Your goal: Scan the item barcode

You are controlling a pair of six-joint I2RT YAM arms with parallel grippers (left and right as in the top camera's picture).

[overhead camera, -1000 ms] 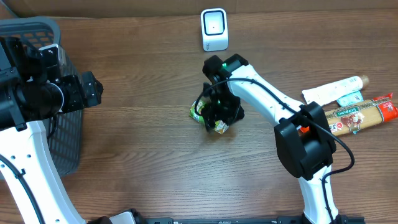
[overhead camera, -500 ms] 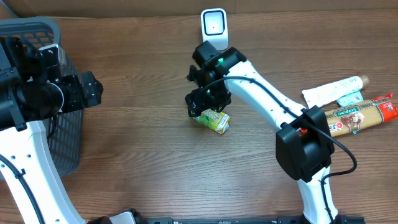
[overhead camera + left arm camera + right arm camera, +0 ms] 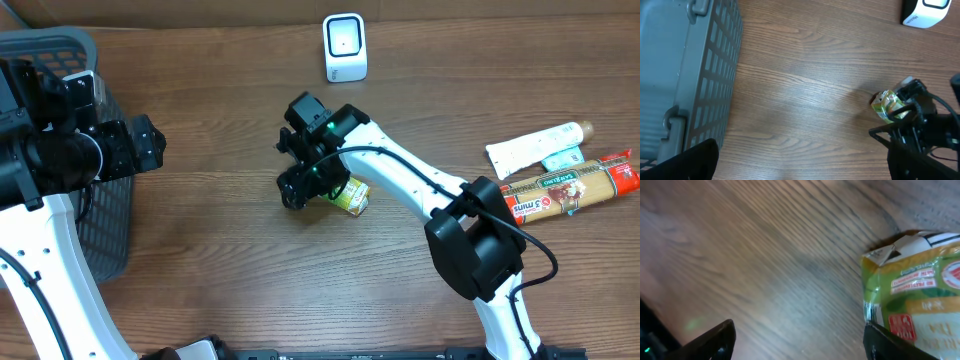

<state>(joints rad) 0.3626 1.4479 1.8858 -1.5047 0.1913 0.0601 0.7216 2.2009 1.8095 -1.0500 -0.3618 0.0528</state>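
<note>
Overhead: brown wood-grain table [image 3: 220, 290], both arm bases at the near edge. Right arm reaches from the near right diagonally to mid-table, wrist bent down. Right gripper [image 3: 805, 342] sits low over the wood, fingers spread wide, nothing pinched. Green-and-yellow packet [image 3: 352, 196] lies flat on the table just beside the gripper on its right; in the right wrist view it is against one finger, not between the two. Left arm rises at the left edge. Left gripper [image 3: 807, 162] is held high next to the grey basket [image 3: 112, 225], fingers spread, empty. Right side: red pasta pack [image 3: 570, 188], white tube [image 3: 535, 148] just behind it. Far edge, centre: white scanner [image 3: 345, 47], upright, well apart from the packet.
</note>
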